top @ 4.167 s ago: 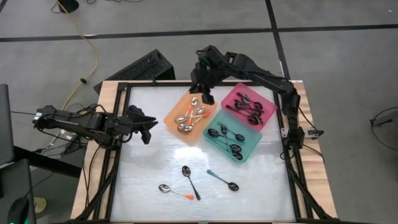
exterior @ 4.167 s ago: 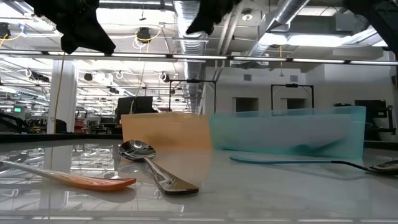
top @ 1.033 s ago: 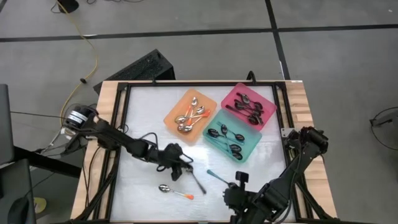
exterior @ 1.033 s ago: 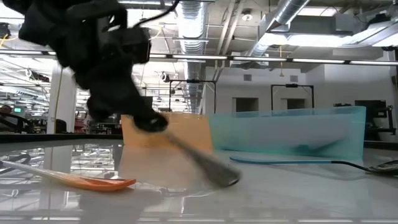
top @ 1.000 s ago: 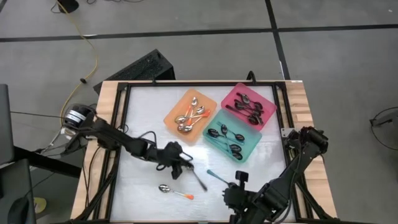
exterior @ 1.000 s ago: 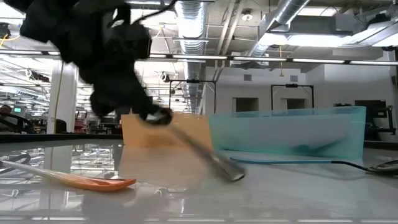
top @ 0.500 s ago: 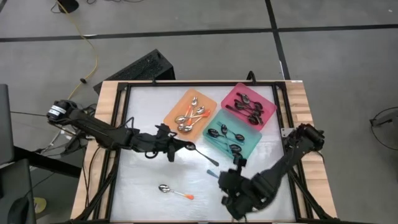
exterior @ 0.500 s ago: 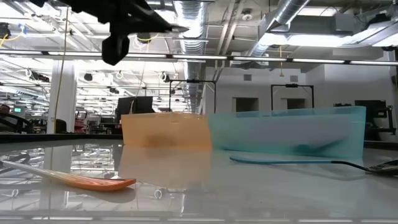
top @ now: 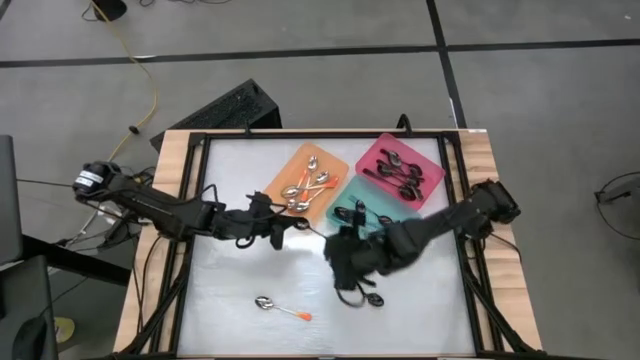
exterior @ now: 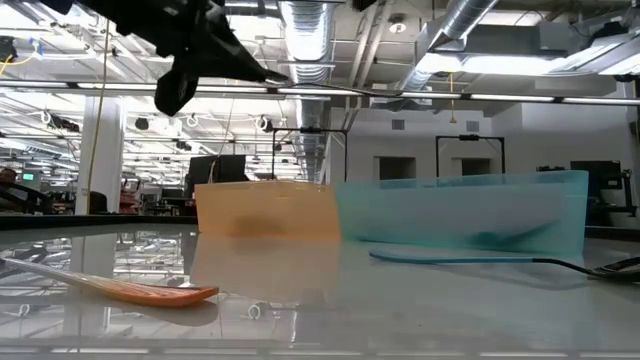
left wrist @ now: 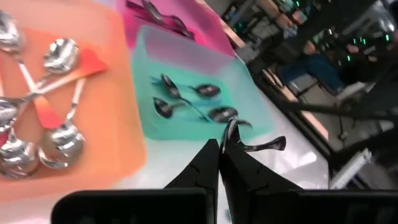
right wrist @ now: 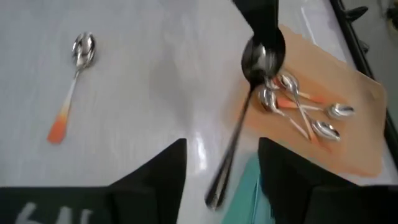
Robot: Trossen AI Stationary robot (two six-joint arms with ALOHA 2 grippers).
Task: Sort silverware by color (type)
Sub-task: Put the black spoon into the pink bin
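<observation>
White desk [top: 230, 290] inside a black frame, open workshop behind. We see the left hand [top: 277, 228] clamped shut on an all-black spoon [right wrist: 263, 55], lifted off the desk beside the orange tray [top: 283, 175]; we judge it is headed for the pink tray [top: 433, 158], where the black ones lie. Right hand [top: 347, 272] hangs near the teal tray [top: 405, 235], fingers spread, empty. Teal-handled spoon [exterior: 470, 259] and orange-handled spoon [top: 281, 306] lie unsorted on the desk.
</observation>
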